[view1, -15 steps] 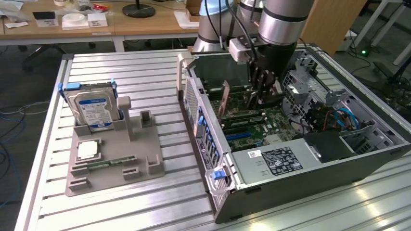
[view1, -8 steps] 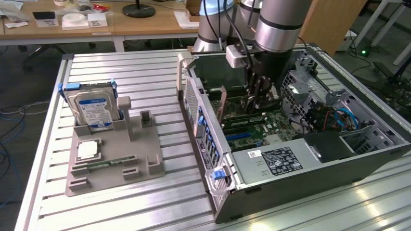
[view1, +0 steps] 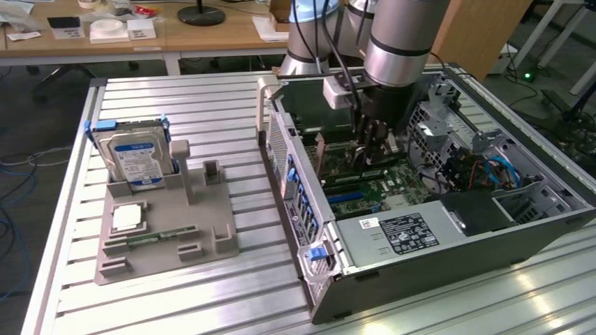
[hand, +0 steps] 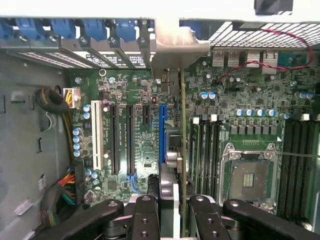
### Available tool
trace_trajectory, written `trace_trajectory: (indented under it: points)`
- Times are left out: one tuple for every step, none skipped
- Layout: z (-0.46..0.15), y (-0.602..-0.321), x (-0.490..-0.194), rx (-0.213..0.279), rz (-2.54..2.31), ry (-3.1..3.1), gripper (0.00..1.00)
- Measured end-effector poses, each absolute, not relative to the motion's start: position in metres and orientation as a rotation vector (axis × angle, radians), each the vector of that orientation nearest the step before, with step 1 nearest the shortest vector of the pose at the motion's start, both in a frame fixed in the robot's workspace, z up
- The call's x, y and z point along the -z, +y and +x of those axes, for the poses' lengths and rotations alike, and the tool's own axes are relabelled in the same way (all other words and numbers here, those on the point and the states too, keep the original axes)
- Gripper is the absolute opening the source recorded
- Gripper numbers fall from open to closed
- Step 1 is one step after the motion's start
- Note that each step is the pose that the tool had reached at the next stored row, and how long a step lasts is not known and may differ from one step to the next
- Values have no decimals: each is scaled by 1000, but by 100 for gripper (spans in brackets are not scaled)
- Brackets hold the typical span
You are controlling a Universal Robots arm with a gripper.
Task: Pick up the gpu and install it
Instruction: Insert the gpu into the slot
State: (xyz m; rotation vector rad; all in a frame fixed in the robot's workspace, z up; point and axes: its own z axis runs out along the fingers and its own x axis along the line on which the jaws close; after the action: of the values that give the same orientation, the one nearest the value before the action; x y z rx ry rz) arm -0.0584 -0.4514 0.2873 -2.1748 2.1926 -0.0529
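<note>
The thin flat circuit card with a silver metal bracket at one end, the gpu (hand: 183, 150), stands on edge inside the open grey computer case (view1: 437, 276), held upright over the green motherboard (hand: 140, 125). In the wrist view its bracket (hand: 176, 47) reaches the case's rear wall near the row of blue slot clips (hand: 75, 30), and the card's edge runs just beside the blue expansion slot (hand: 162, 132), at about three o'clock of it. The black multi-fingered pincer (hand: 172, 210) is clamped on the card's upper edge, fingers (hand: 145, 215) either side.

To do this seating step well, I judge the card should stay square to the board (any tilt would jam a corner), with the bracket sliding flat against the rear wall and the contact edge lined up along the slot before pressing straight down. Whether the edge is already in a slot I cannot tell.

In the exterior view, the silver hard drive with a blue label (view1: 138, 159) stands in a grey fixture (view1: 167, 237) on the slatted aluminium surface (view1: 205, 105), at nine o'clock from the case.
</note>
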Motion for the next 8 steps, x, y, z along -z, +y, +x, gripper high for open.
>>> trace_trajectory:
  points:
    - [-58,-452,-286,53,-2175,2193,28]
    - [-58,-452,-284,53,-2175,2193,28]
    - [-58,-452,-282,53,-2175,2193,28]
    - [-58,-452,-280,53,-2175,2193,28]
    - [-58,-452,-278,53,-2175,2193,28]
    - [-58,-452,-276,53,-2175,2193,28]
    - [-59,-452,-275,53,-2175,2193,28]
    - [-60,-452,-273,53,-2175,2193,28]
